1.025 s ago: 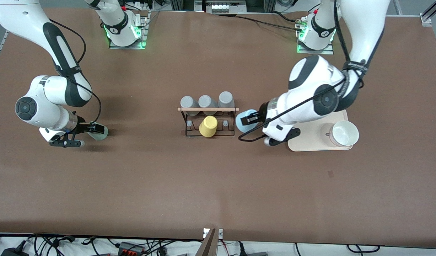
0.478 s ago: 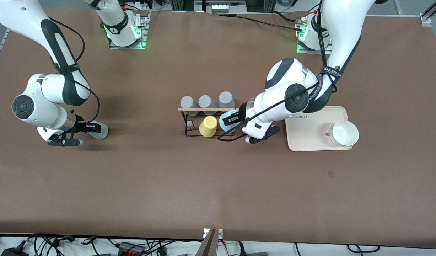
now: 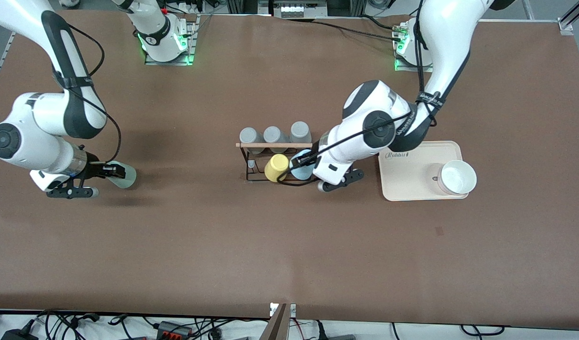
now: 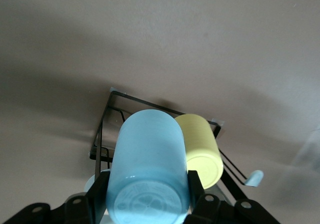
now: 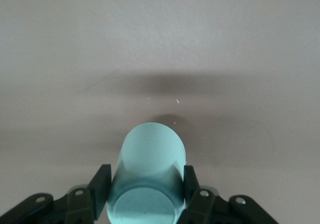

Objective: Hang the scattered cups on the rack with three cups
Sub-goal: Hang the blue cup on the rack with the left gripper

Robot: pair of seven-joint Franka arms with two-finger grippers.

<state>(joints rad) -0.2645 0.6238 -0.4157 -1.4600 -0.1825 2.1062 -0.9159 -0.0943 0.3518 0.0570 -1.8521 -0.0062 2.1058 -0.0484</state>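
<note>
The black wire rack with its wooden rod stands mid-table; three grey cups and a yellow cup hang on it. My left gripper is shut on the light blue cup and holds it at the rack, beside the yellow cup. In the left wrist view the blue cup sits between my fingers with the yellow cup and rack ahead. My right gripper is shut on the mint-green cup over bare table toward the right arm's end; the cup shows at the bottom middle of the right wrist view.
A cream tray with a white bowl on it lies toward the left arm's end of the table, beside the left arm's wrist. Cables run along the table edge nearest the front camera.
My left gripper carried the blue cup from beside the tray to the rack, next to the yellow cup. My right gripper closed on the mint cup and lifted it.
</note>
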